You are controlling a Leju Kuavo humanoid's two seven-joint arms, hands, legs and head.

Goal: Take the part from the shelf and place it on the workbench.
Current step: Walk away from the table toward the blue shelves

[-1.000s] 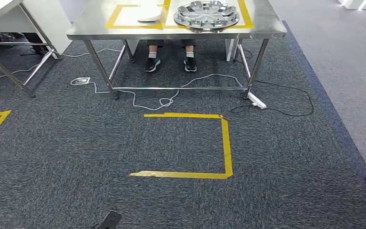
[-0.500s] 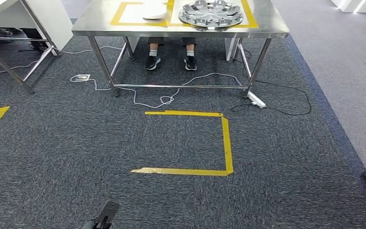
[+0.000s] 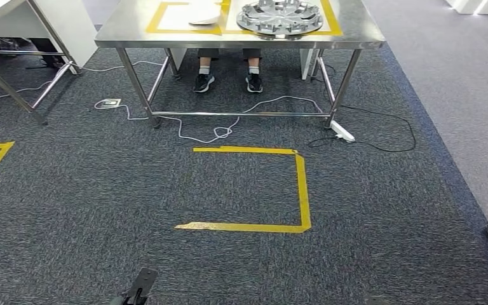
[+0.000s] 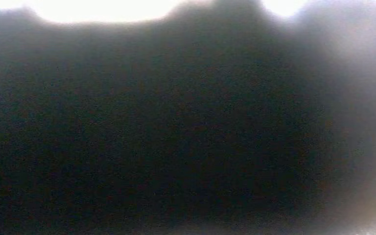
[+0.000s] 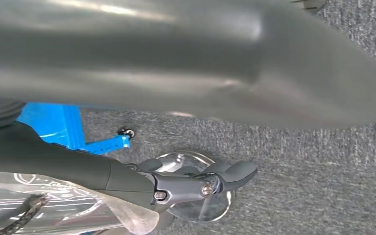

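Steel tabletop (image 3: 133,28) lies at twelve o'clock; the right hand (image 5: 196,188) is open and empty, the left hand's state unreadable, and next comes standing still.

Your dark grey right hand (image 5: 196,186), at the lower centre of its wrist view, has its fingers extended together.

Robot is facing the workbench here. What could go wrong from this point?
The white cable and power strip lie on the carpet in front of the workbench; a step could snag them. A person's feet sit under it. The hubcap already fills one taped zone, leaving less room.
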